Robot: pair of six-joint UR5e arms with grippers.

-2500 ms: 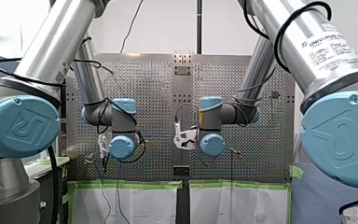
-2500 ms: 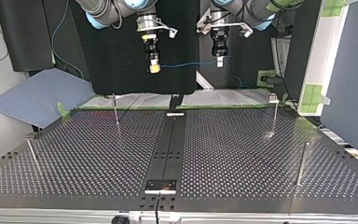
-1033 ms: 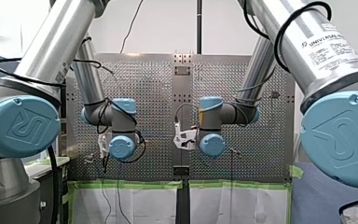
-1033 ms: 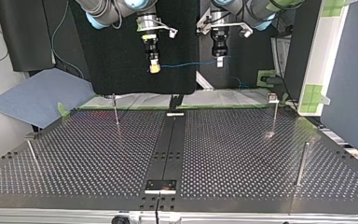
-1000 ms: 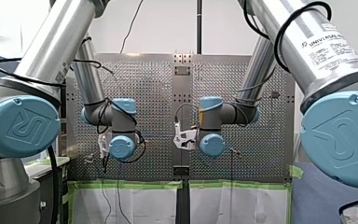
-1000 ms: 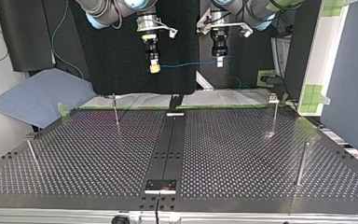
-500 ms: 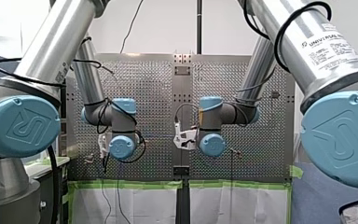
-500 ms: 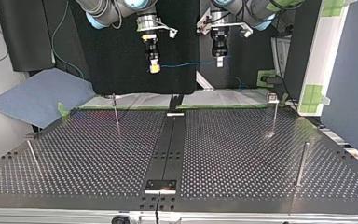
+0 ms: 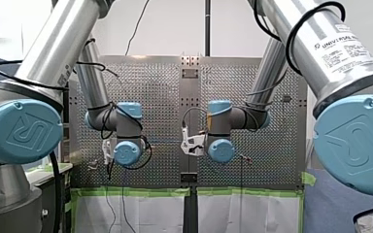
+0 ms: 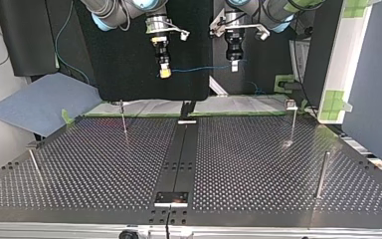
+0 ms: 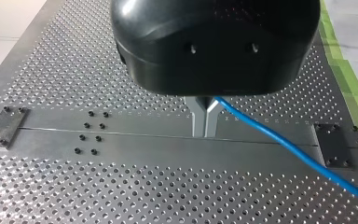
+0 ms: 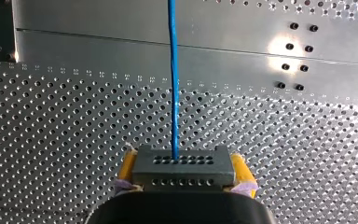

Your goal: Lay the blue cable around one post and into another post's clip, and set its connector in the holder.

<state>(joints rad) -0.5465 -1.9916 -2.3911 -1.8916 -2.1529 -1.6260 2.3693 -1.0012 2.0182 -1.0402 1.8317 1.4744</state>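
Note:
The blue cable (image 10: 199,68) hangs stretched between my two grippers, high above the perforated table (image 10: 258,159). In the top view my left gripper (image 10: 234,66) is at the right, my right gripper (image 10: 164,73) at the left. In the left wrist view the metal fingers (image 11: 198,116) of my left gripper (image 11: 205,131) are shut on the blue cable (image 11: 298,154), which trails off to one side. In the right wrist view my right gripper (image 12: 184,171) with yellow pads (image 12: 129,164) is shut on the dark connector (image 12: 184,167); the cable (image 12: 173,70) runs straight ahead from it.
Several thin posts stand on the table: one at the back left (image 10: 123,117), one with a clip on top at the back right (image 10: 292,122), one near each side (image 10: 322,174) (image 10: 34,165). A small holder plate (image 10: 170,198) sits on the centre strip near the front edge.

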